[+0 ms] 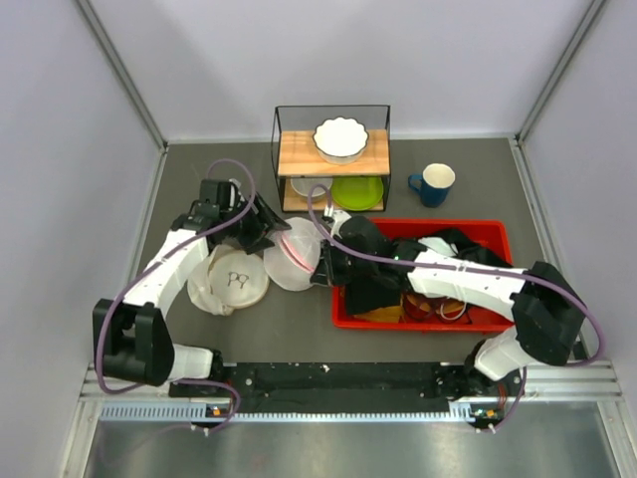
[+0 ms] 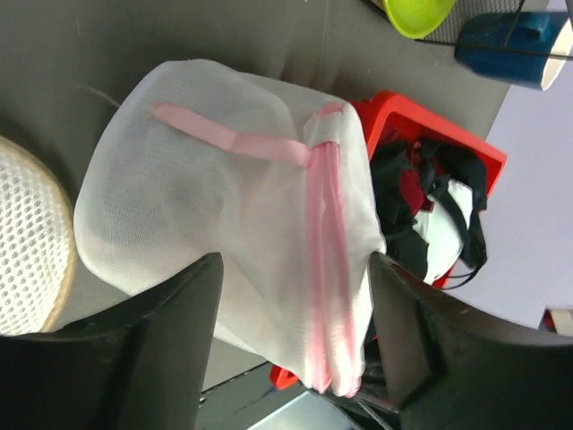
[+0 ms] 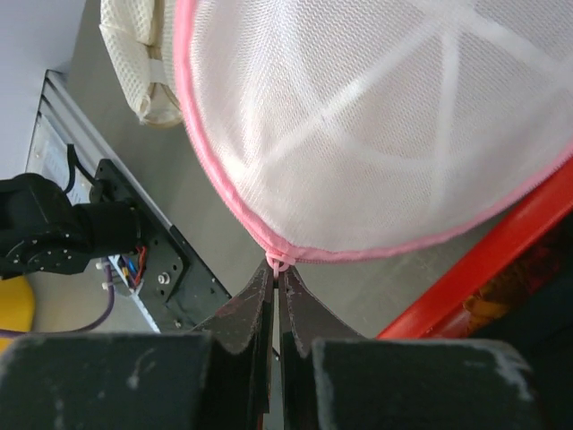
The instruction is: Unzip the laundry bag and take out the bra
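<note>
Two grippers are placed at the round white translucent mesh laundry bag (image 1: 292,257) with pink zipper band, seen mid-frame in the overhead view, just left of the red plastic tray (image 1: 488,227). The right gripper (image 3: 277,271) is clamped tight on the pink edging of the bag's rim; the left gripper (image 2: 294,260) is held parted, black fingers (image 2: 170,349) spread either side of the bag, contact not discernible.

From above and behind, down over the whole bench (image 1: 299,329); from both wrists, close on the bag (image 1: 294,261), opposite sides.
</note>
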`<state>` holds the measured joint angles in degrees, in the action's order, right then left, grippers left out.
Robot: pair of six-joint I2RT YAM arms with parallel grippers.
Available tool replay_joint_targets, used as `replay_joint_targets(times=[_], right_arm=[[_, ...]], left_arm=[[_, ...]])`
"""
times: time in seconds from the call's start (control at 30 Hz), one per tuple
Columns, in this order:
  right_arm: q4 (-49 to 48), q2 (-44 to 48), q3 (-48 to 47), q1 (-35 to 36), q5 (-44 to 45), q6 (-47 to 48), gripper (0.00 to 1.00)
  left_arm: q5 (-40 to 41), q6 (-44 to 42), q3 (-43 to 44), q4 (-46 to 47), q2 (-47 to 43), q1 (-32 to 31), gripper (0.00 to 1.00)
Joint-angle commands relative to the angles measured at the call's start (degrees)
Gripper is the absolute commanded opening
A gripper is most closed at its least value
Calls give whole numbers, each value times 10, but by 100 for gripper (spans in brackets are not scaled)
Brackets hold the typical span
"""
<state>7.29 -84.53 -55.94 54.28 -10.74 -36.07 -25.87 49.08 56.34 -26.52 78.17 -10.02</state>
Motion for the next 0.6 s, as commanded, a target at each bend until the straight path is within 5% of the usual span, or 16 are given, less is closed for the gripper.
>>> replay_joint_targets(times=[0.0, 0.1, 0.33, 0.57], right_arm=[[-13, -19, -37, 7, -16, -13, 0], [-18, -24, -37, 7, -14, -15, 0], [-27, -48, -40, 8, -27, -16, 0], [-30, -56, -40, 7, -31, -17, 0]], left_arm=[[34, -34, 33, -33, -79, 5, 82], [57, -38, 28, -83, -139, 5, 89], [34, 15, -58, -95, -225, -14, 90], [61, 29, -77, -120, -224, -19, 91]])
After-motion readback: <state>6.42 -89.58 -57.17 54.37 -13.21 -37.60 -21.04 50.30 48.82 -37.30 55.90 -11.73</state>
